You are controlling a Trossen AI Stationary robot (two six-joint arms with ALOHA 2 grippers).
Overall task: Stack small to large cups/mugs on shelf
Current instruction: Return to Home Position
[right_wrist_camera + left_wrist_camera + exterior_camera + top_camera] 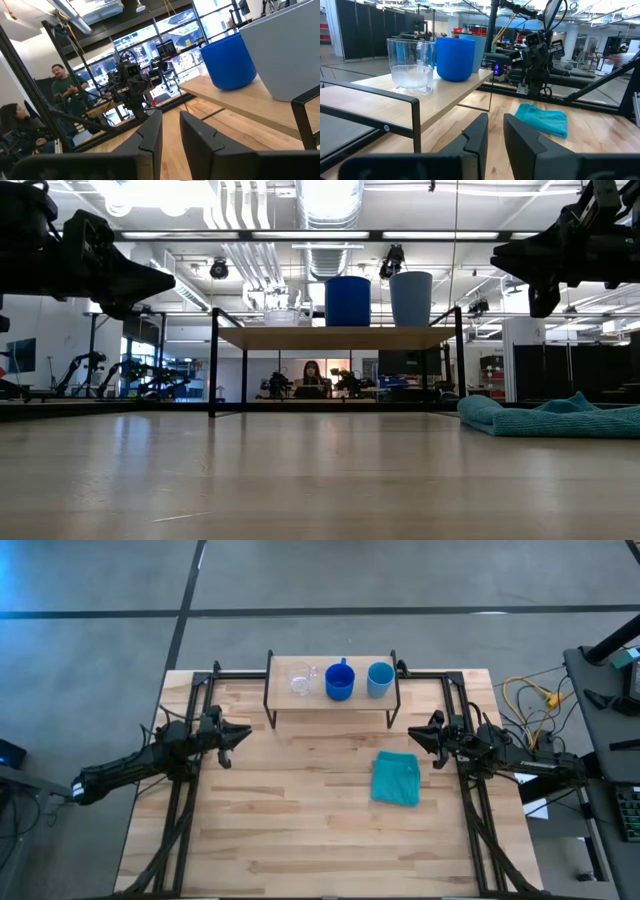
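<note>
A: Right, surface + room first?
B: Pale plank-wood table (300,840), butcher-block look. Grey concrete floor (100,660) w/ dark lines round it. Low view: big workshop behind, ceiling ducts + strip lights, one person (311,375) seated far back, seen under the shelf (330,708).

A: Task items?
B: The shelf is a light-wood board on thin black legs, far centre of the table. On it, in a row L to R: clear cup (301,680), deep blue mug (339,681), light blue cup (379,679). All upright, side by side, not nested.

A: Materials?
B: Clear cup is see-through w/ a thick base. Mug is opaque, glossy, w/ its handle on the far side. Light blue cup is tapered, no handle. Teal cloth (396,778) is soft, folded, rumpled; it lies on the table near-right of the shelf.

A: Arms?
B: The left gripper (245,733) is at the table's left, the right gripper (415,735) at its right, tips pointing inward. Each wrist view shows two dark fingers w/ a narrow gap, holding nothing.

A: View diffs?
B: Only the high view gives the cloth's full outline. Low view shows both arms raised off the table. Only the right wrist view shows two people (62,82) beyond the table.
</note>
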